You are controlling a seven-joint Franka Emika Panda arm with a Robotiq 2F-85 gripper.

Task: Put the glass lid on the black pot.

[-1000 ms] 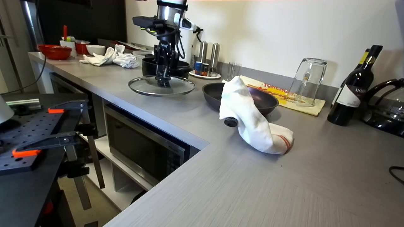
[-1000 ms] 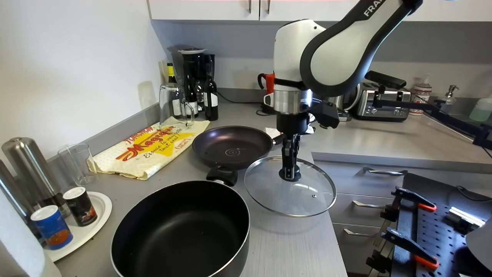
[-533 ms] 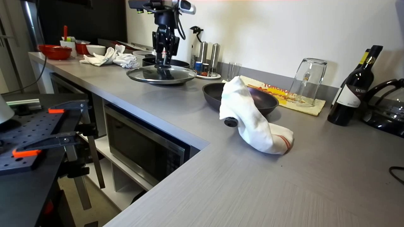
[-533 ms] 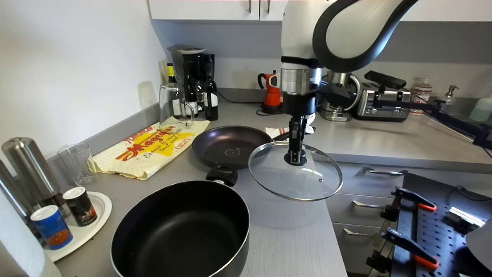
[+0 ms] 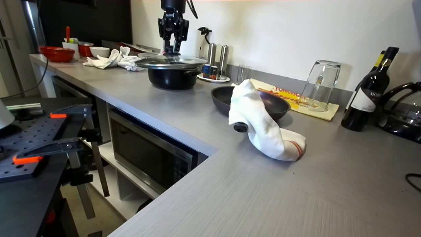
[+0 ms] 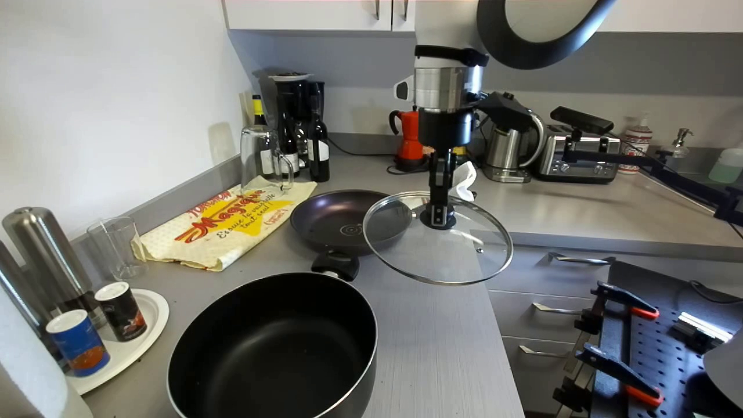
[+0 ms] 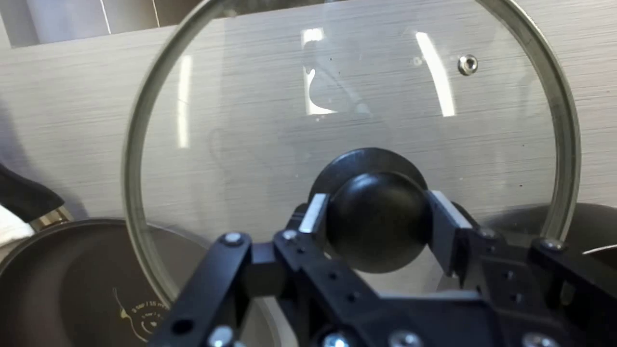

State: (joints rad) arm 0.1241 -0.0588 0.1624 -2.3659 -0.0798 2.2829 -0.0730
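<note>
My gripper is shut on the dark knob of the glass lid; it shows in both exterior views [image 5: 171, 49] [image 6: 439, 217] and in the wrist view [image 7: 378, 207]. The glass lid [image 6: 435, 261] hangs roughly level above the counter, apart from the pot; it also shows in the wrist view [image 7: 270, 125]. The black pot [image 6: 273, 348] stands uncovered on the counter, nearer that camera than the lid. In an exterior view, the lid [image 5: 171, 62] overlaps the top of the pot [image 5: 172, 80] and hides its rim. The pot's edge shows at the wrist view's lower right [image 7: 597, 226].
A dark frying pan [image 6: 348, 223] stands beside the pot, with a white towel [image 5: 260, 128] over its handle. A white plate [image 6: 154, 325] with shakers, a drinking glass [image 6: 116, 249] and steel mills line the wall. The counter's front edge [image 6: 505, 360] runs near the lid.
My gripper has lifted the lid by its knob, higher above the counter. In the last half second it kept rising almost straight up. The pot has not moved.
</note>
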